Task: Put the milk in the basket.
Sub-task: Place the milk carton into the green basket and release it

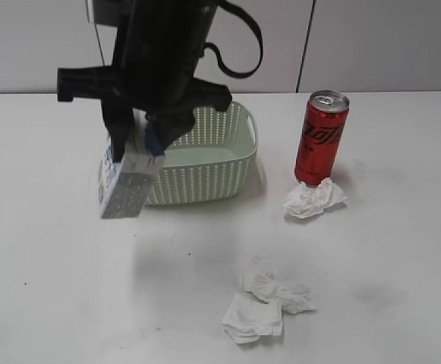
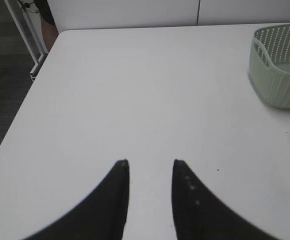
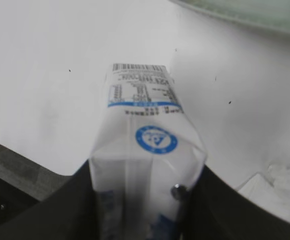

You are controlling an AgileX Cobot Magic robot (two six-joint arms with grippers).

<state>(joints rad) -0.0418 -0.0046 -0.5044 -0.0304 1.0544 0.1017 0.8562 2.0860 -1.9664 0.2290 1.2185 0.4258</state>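
While the right gripper point(image 1: 134, 144) hangs above the white table point(image 1: 68, 288), its black fingers point(image 1: 117, 125) are closed on the top end of the small white rectangular milk carton with blue markings and grey speckled sides point(image 1: 124, 184), which is held clear of the tabletop and slightly tilted, in front of the left end of the pale green perforated plastic basket point(image 1: 212, 163). Carton is outside the basket, overlapping its front-left wall in the exterior view. Right wrist view: the carton point(image 3: 145, 150) sits clamped between the two dark jaws, barcode end pointing away from the camera, round blue emblem facing up; basket rim point(image 3: 244, 12) at top edge. Left gripper point(image 2: 150, 167): jaws parted with a narrow gap, nothing between them, over bare table; basket point(image 2: 274, 75) off to its right. Tall red soda can point(image 1: 322, 136) stands upright to the right of the basket, a crumpled white tissue point(image 1: 313, 199) touching its base; a second crumpled white tissue point(image 1: 264, 307) lies nearer the front edge.
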